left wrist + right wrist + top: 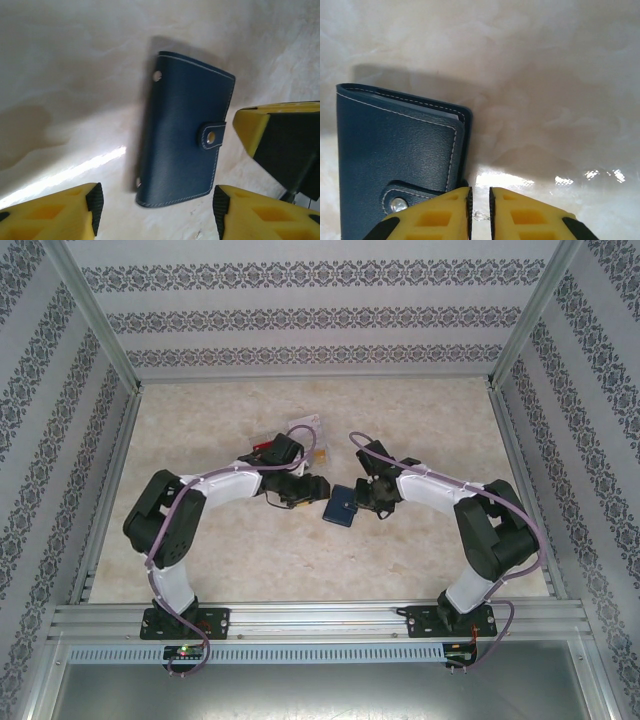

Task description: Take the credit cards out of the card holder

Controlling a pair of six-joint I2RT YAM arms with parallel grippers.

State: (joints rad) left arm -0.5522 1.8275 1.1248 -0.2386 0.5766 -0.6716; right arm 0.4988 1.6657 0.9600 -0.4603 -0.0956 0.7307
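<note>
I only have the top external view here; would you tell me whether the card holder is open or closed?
Observer: Closed. On the left wrist camera the card holder lies flat on the table with its snap tab buttoned.
Operator: Thank you. Is the right gripper holding it?
Observer: No. On the right wrist camera the right gripper has its fingers almost together with nothing between them, just beside the holder's tab edge.
Operator: And the left gripper?
Observer: The left gripper is wide open, and the holder's near end shows between its fingers.
</note>
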